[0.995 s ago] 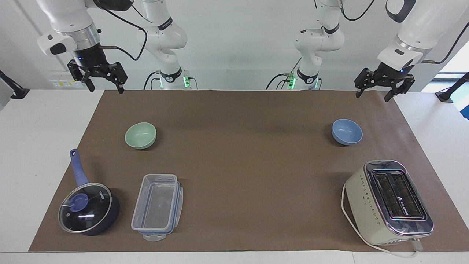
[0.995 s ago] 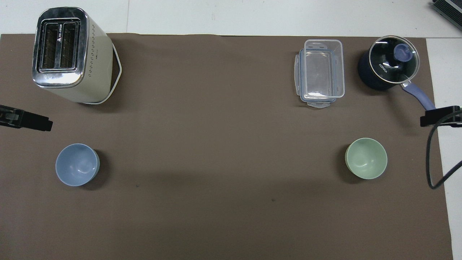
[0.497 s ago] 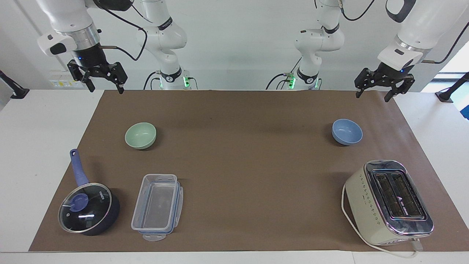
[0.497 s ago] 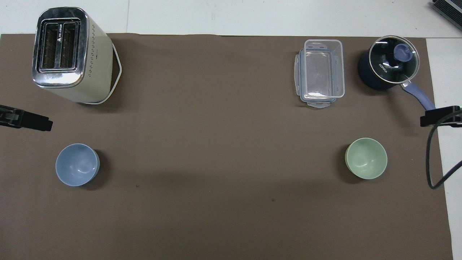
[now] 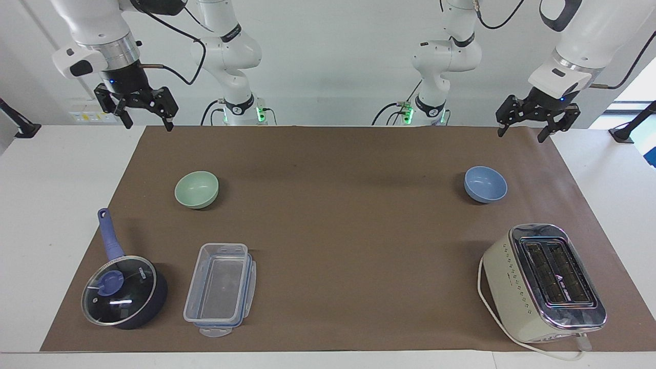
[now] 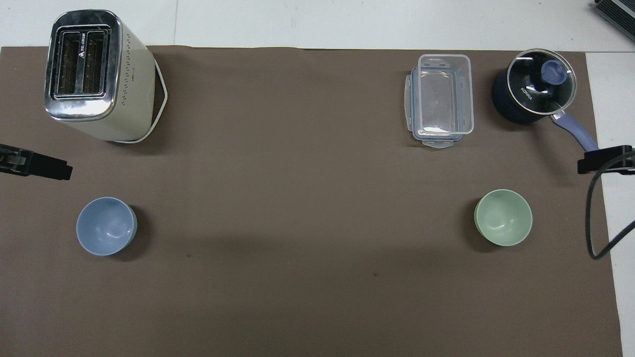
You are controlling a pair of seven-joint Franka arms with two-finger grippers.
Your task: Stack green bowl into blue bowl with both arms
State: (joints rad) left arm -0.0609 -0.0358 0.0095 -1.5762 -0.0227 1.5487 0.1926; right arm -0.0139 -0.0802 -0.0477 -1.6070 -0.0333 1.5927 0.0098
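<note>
Nothing is picked up yet. The green bowl [image 5: 196, 189] sits toward the right arm's end of the worktop [image 5: 338, 241], the blue bowl [image 5: 485, 184] toward the left arm's end, well apart. Both claws hang over the worktop's left and right sides, fingers apart: right claw [image 5: 145, 121], left claw [image 5: 523, 134]. I'd worry about the thin rims: a pinch off-centre could tip or skid a bowl. The pan [image 5: 124, 291] and box [image 5: 220, 289] lie close by the green one.
</note>
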